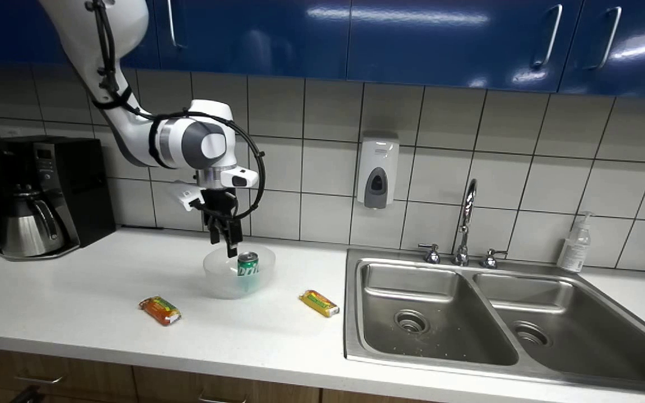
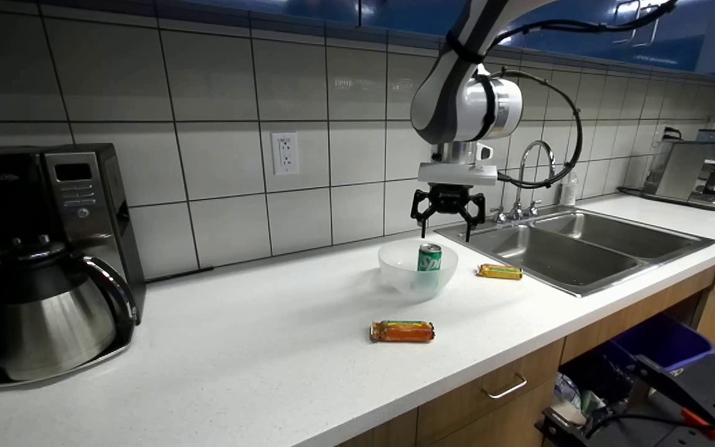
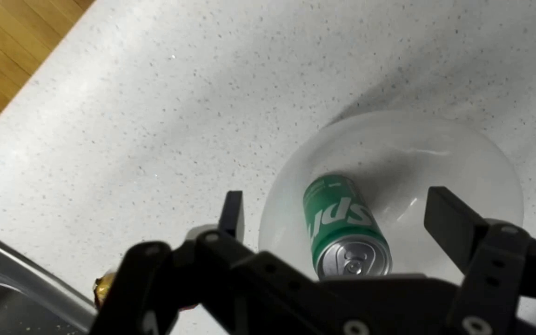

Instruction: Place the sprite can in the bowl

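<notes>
I am hovering my Robotiq gripper (image 2: 445, 233), jaws apart, while below it the Sprite can (image 2: 430, 259) is standing in the translucent bowl (image 2: 397, 270).

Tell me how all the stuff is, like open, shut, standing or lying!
Bowl: right way up
Can: standing, inside the bowl
Hand: open, holding nothing
Orange packet: lying flat
Yellow packet: lying flat
Pot: upright
Drawers: shut
Blue doors: shut
Tap: looks off
Bottle: upright
</notes>
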`<state>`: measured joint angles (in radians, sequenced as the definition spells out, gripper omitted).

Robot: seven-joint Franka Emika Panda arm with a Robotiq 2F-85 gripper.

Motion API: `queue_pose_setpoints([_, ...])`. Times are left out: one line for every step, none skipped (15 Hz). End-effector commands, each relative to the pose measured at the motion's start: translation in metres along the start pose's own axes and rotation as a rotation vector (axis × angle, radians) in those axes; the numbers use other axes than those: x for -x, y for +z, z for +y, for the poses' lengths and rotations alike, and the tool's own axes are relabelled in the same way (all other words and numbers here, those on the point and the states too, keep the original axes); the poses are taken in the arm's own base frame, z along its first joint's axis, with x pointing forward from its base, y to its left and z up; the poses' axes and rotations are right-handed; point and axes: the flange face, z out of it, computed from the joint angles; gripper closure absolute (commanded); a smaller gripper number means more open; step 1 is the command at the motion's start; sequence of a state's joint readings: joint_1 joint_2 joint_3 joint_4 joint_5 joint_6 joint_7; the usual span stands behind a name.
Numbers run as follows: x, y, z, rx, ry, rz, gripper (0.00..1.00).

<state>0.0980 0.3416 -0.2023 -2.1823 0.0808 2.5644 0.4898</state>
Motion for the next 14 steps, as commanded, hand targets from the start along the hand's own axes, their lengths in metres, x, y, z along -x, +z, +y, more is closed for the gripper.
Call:
queue_pose_setpoints([0.041,-0.034,0.028,-0.008,-0.023,-0.034,0.00])
queue_pose_setpoints([0.050,-0.041,0.035,-0.012,-0.028,-0.038,0.00])
queue_pose_setpoints([0.059,-0.047,0.041,-0.017,-0.033,-0.046,0.00])
queue_pose_setpoints([0.069,-0.053,0.048,-0.023,-0.041,-0.049,0.00])
queue_pose_setpoints([0.078,-0.059,0.054,-0.030,-0.047,-0.053,0.00])
queue_pose_setpoints([0.086,-0.065,0.060,-0.037,-0.052,-0.058,0.00])
queue_pose_setpoints([0.096,-0.071,0.067,-0.047,-0.060,-0.066,0.00])
queue_pose_setpoints([0.104,-0.076,0.073,-0.051,-0.069,-0.071,0.00])
queue_pose_setpoints([0.113,-0.082,0.079,-0.056,-0.079,-0.070,0.00])
queue_pose_setpoints([0.122,-0.088,0.086,-0.063,-0.090,-0.074,0.00])
queue_pose_setpoints([0.131,-0.092,0.092,-0.066,-0.095,-0.082,0.00])
queue_pose_setpoints([0.140,-0.094,0.099,-0.067,-0.102,-0.100,0.00])
queue_pose_setpoints([0.150,-0.093,0.107,-0.065,-0.100,-0.124,0.00])
queue_pose_setpoints([0.126,-0.084,0.088,-0.056,-0.079,-0.107,0.00])
